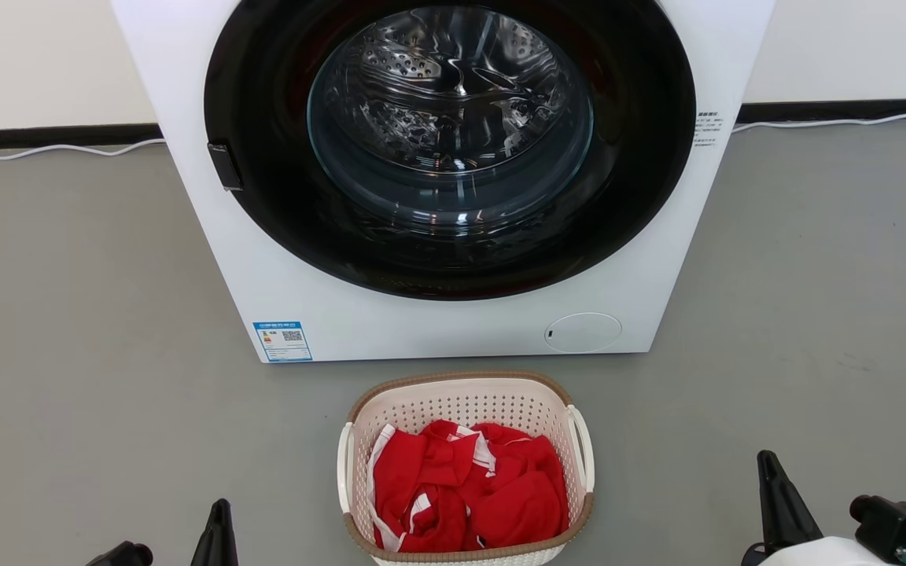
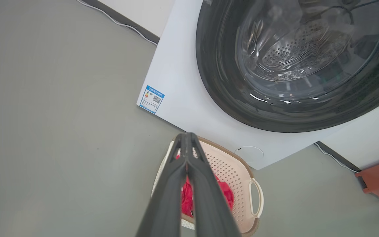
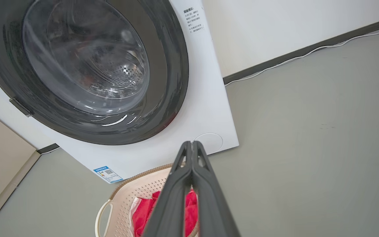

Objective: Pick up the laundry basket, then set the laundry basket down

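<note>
So the cream-white perforated plastic laundry basket [image 1: 465, 402], with its brown woven-look rim and white loop handles, is sitting on the grey floor [image 1: 68, 354]. It's just in front of the white front-load washing machine [image 1: 421, 334] and has crumpled red-and-white clothes [image 1: 469, 495] in it. Left gripper [image 2: 187, 135] and right gripper [image 3: 192, 143] are both clenched, fingers pressed together on nothing, one either side of the basket and apart from it.

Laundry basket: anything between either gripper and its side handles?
Nothing visible. The left gripper and right gripper, both shut, flank the laundry basket with bare floor between them and its handles. The red clothes lie inside, clear of the handles; the washer stands behind.
</note>
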`<state>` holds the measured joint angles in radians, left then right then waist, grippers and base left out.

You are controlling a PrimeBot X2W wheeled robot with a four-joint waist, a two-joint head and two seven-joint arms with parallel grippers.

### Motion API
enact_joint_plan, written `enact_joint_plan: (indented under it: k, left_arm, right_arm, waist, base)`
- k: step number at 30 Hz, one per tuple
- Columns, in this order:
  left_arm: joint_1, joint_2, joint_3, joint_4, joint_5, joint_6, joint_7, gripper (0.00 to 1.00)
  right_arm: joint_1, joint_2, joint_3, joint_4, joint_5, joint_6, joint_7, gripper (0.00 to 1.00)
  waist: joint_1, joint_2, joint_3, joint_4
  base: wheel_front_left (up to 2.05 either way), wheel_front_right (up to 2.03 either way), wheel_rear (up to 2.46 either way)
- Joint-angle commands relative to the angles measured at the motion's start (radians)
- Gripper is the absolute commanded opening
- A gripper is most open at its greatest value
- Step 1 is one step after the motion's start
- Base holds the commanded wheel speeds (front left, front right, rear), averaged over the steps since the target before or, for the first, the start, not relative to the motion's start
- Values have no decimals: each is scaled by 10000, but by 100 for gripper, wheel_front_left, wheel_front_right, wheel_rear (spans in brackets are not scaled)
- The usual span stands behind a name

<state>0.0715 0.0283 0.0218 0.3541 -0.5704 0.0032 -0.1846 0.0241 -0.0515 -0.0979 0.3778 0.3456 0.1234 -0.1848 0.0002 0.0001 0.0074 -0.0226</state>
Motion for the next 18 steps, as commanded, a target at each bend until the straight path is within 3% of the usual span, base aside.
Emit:
enact_joint_plan:
  k: [1, 18]
  left_arm:
    - [-462, 70, 130, -307, -350, -98, 56, 0]
    - [-677, 94, 257, -433, -1968, -298, 527, 0]
  right_arm:
    - [-369, -66, -15, -304, 427, 15, 110, 0]
    - [-521, -53, -36, -472, 2396, 24, 570, 0]
  waist:
    - [-2, -1, -1, 5]
    - [-2, -1, -8, 41]
  base:
    - [0, 0, 0]
    - [0, 0, 0]
